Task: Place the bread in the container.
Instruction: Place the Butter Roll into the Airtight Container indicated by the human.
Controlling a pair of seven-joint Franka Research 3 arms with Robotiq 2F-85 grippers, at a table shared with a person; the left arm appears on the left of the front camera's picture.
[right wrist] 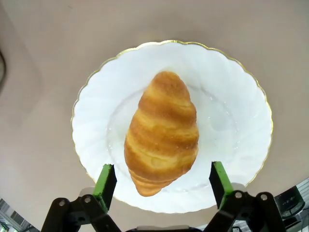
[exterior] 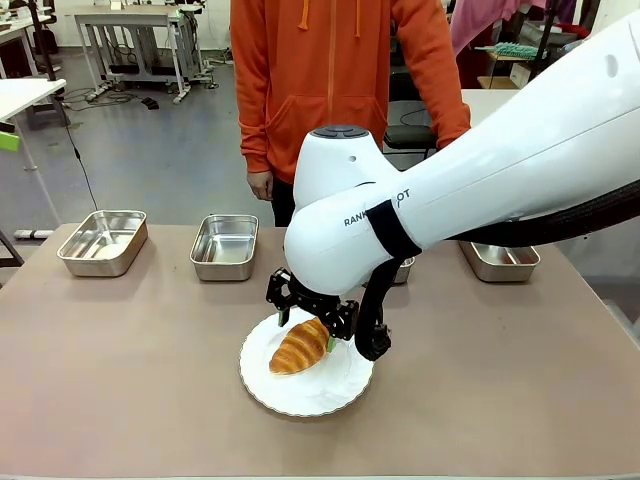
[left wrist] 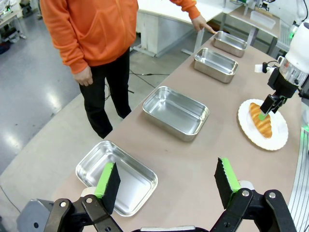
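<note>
The bread point(right wrist: 161, 133), a golden-brown ridged croissant, lies on a round white plate point(right wrist: 231, 116) at the table's front middle. My right gripper point(right wrist: 162, 179) hangs open just over it, one green pad on each side of the bread's near end, apart from the crust. From across the table the right gripper point(exterior: 308, 320) covers the bread's point(exterior: 298, 349) far end. Several alike steel pans line the far side point(exterior: 103, 241) point(exterior: 224, 246) point(exterior: 500, 260); I cannot tell which is the container. My left gripper point(left wrist: 167, 175) is open and holds nothing, high above the leftmost pan point(left wrist: 118, 176).
A person in an orange hoodie stands at the far edge. One hand point(left wrist: 203, 23) rests by the farthest pan point(left wrist: 231, 42), the other hand point(exterior: 260, 184) hangs down. The right arm's bulk hides part of a pan point(exterior: 403, 270). Bare tabletop point(exterior: 130, 370) lies left of the plate.
</note>
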